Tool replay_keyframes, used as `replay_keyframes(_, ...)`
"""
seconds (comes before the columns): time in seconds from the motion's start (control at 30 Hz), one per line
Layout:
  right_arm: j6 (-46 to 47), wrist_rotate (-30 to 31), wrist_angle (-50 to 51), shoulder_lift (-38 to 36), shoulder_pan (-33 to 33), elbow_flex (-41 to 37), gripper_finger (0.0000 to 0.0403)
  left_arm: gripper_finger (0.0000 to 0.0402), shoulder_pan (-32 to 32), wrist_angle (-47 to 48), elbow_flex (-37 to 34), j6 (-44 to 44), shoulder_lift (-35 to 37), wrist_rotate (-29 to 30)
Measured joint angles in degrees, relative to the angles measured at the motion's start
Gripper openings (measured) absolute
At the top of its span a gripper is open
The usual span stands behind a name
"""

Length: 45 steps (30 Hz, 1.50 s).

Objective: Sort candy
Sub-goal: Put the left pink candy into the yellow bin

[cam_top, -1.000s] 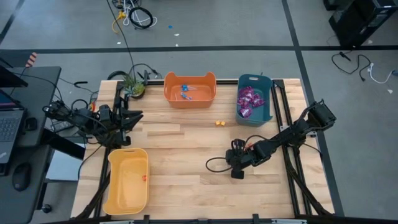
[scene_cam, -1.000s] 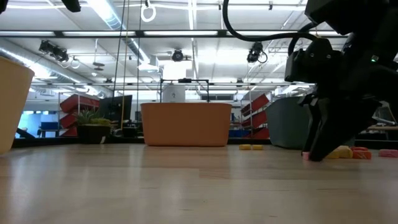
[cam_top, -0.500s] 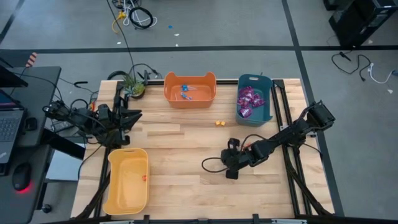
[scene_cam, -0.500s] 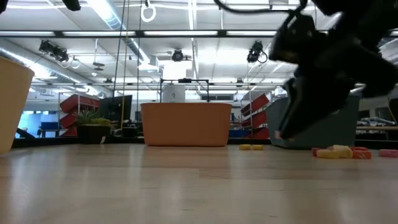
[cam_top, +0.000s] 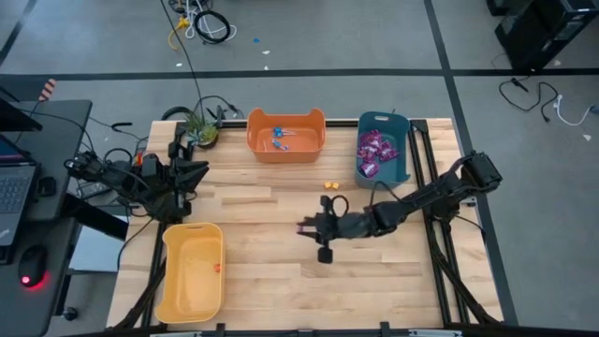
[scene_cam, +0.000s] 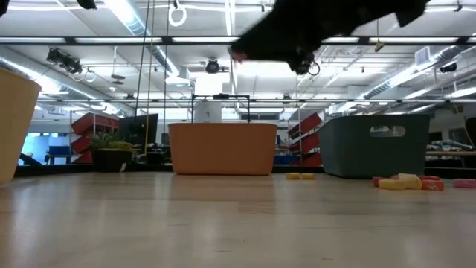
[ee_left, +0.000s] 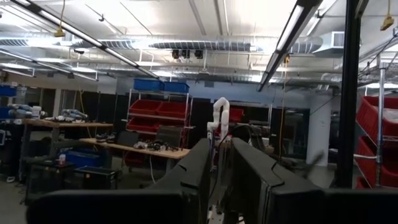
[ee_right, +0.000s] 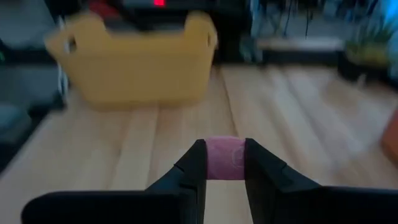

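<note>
Ref. landmark: yellow bin (cam_top: 192, 284).

Right gripper (cam_top: 301, 228) is over mid-counter (cam_top: 271, 300), betw. yellow bin and teal bin (cam_top: 383, 161), fingers (ee_right: 194, 163) clenched on a pink candy (ee_right: 224, 158), pointed at yellow bin. Judged: piece is light, small, prob. firm w/ slick wrapper; grip across its middle, moderate force, or it may squirt out.

Left gripper (cam_top: 192, 167) waits just beyond yellow bin's far end; fingers near-closed, holding nothing.

Other small candy pieces (cam_top: 328, 185) lie well apart from yellow bin, near teal bin.
</note>
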<state>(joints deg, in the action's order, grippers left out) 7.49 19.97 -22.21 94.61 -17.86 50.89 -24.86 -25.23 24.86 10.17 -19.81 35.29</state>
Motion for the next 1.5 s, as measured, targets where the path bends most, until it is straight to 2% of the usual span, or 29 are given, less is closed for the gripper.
replay_keyframes(0.23, -7.0, -4.34, -13.61, 0.36, 2.53, 0.01, 0.0077, 0.0067, 0.0, -0.2, 0.0, 0.0, 0.0, 0.0)
replay_keyframes(0.43, -11.54, -8.18, -24.97, 6.01, 3.62, 2.03, 0.0077, 0.0067, -0.01, -0.4, 0.0, 0.0, 0.0, -0.02)
replay_keyframes(0.87, -14.03, -17.07, -25.68, 18.86, 5.86, 17.88, 0.0077, 0.0067, -0.02, -0.75, 0.0, 0.0, 0.0, -0.01)
replay_keyframes(1.5, -13.12, -20.74, -25.77, 34.87, 8.13, 38.35, 0.0077, 0.0067, -0.01, -2.46, 0.0, 0.01, 0.02, -0.01)
